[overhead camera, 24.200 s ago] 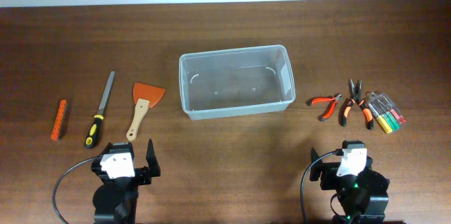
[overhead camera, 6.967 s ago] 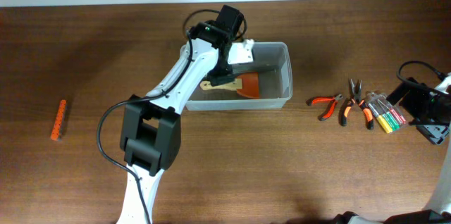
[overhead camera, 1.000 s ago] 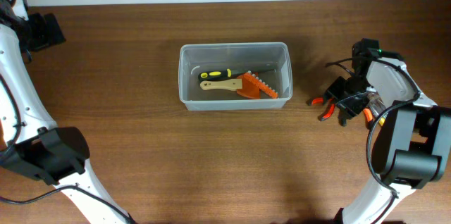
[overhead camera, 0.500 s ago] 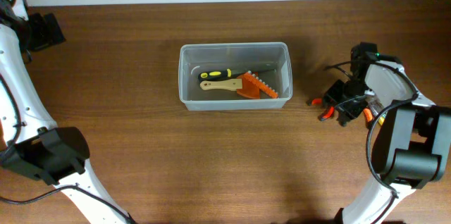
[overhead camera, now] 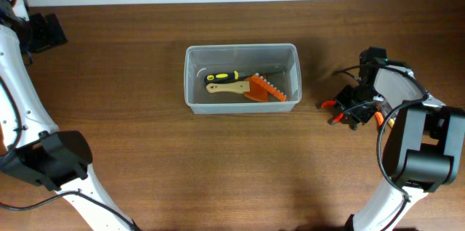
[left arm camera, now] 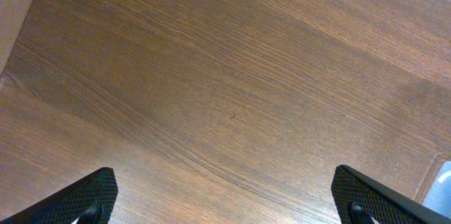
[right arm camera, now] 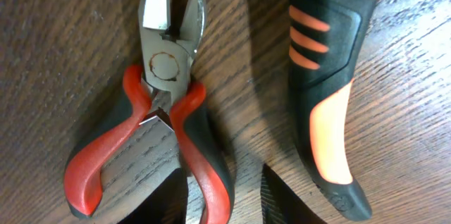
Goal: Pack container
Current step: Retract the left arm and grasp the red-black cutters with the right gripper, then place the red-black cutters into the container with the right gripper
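Note:
The container, a translucent bin at the table's middle, holds a yellow-and-black file, a wooden-handled scraper with an orange blade and an orange toothed piece. Right of it lie red-handled cutters, seen close in the right wrist view. My right gripper is low over them. Its jaws straddle the cutters' right handle, narrowed, with a gap still showing on one side. My left gripper stands wide open at the far left over bare wood.
Orange-and-black pliers lie right beside the cutters, almost touching my right gripper's fingers. In the overhead view the right arm covers most of the tools behind it. The left arm runs along the table's left edge.
The right gripper has moved forward and down to the cutters and its jaws have narrowed around one handle. The left arm has risen and moved to the far left, and the once-empty container now holds the file, scraper and orange piece.

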Robot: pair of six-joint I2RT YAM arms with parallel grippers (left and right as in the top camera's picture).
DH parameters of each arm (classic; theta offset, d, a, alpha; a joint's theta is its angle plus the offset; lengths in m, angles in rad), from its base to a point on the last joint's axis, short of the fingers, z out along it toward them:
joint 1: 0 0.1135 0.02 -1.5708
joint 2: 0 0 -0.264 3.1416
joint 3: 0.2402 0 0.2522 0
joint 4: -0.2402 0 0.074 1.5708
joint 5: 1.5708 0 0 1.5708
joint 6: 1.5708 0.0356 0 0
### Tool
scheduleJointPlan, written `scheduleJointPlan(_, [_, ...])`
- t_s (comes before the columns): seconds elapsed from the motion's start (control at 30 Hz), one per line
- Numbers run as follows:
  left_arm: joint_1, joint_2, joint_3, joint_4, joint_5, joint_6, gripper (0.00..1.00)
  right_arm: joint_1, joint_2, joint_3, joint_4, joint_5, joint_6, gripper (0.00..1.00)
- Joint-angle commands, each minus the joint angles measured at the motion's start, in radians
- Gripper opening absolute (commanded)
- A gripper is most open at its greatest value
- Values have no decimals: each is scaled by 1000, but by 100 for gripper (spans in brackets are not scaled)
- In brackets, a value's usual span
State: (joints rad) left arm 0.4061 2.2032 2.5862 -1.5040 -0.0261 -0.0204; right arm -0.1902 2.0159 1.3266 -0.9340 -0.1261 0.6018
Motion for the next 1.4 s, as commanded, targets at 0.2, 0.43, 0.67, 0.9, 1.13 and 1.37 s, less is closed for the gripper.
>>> scheduleJointPlan(0.2, [3, 1, 0, 0, 11, -10, 99, -2, 58, 7, 5, 34, -15, 7])
scheduleJointPlan(0.43, [3, 1, 0, 0, 11, -10, 99, 6, -37, 159, -112, 81, -84, 4])
scheduleJointPlan(0.67, [3, 1, 0, 0, 11, -10, 99, 109, -212, 446, -198, 51, -253, 4])
scheduleJointPlan(0.9, [3, 1, 0, -1, 11, -10, 99, 412, -253, 555, -109, 45, -623, 4])
scheduleJointPlan(1.13, [3, 1, 0, 0, 11, -10, 99, 642, -123, 546, -45, 45, -1125, 4])
scheduleJointPlan(1.37, [3, 1, 0, 0, 11, -10, 99, 715, 48, 546, 24, 45, -1559, 4])
